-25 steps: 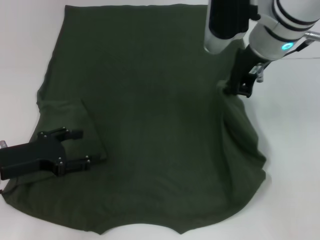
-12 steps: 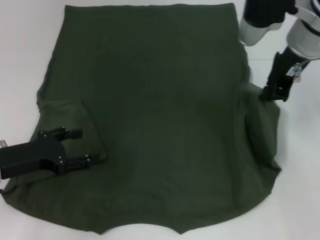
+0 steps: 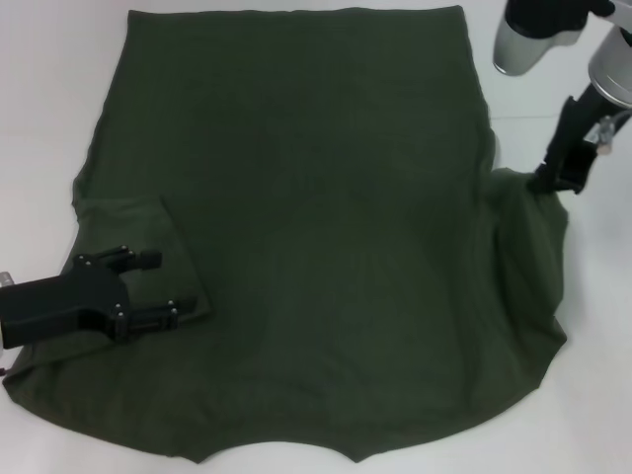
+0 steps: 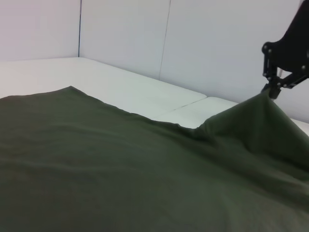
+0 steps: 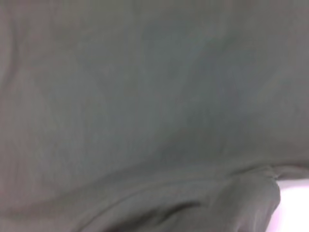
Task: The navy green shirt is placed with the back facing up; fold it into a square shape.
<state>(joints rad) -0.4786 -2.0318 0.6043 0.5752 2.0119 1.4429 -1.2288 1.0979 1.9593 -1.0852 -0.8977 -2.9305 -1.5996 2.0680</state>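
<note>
Gripping plain shirt (image 3: 316,217): right gripper (image 3: 549,185)

Navy green shirt (image 3: 316,227): plain dark olive cloth, no print, spread mostly flat across the white surface. Straight edge lies at the far side; the curved edge with a shallow notch lies nearest the robot. On the robot's left, a sleeve section is folded inward over the body, forming a crisp diagonal crease. On the robot's right, the sleeve area is lifted into a raised peak, with loose folds draping down from it. The left wrist view shows that peak standing above the flat fabric.
</note>
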